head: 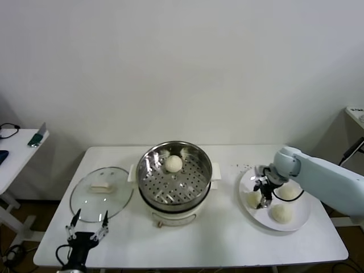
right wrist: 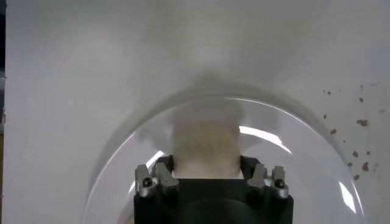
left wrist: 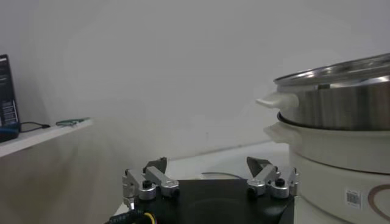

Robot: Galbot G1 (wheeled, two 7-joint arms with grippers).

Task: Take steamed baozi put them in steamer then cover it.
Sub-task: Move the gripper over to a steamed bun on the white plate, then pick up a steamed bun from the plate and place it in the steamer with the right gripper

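Right claw (head: 264, 200) is down over the white plate (head: 301, 218) at the right end of the tabletop (head: 227, 239), its fingers closed on one steamed baozi (head: 253, 198) at the plate's left side; the right wrist view shows that bun (right wrist: 206, 149) pinched between the two fingers (right wrist: 159, 176). Two more buns lie on the same plate, one (head: 288, 192) just beyond the claw and one (head: 281, 212) nearer the front edge. A fourth bun (head: 173, 163) sits on the perforated tray inside the steamer (head: 196, 203), which stands uncovered at the middle of the tabletop. To its left the glass lid (head: 101, 192) lies flat on the tabletop. Left claw (head: 86, 232) hovers low at the front left edge, near the lid, fingers spread wide and holding nothing; its wrist view shows the steamer's wall (left wrist: 341, 109) to one side.
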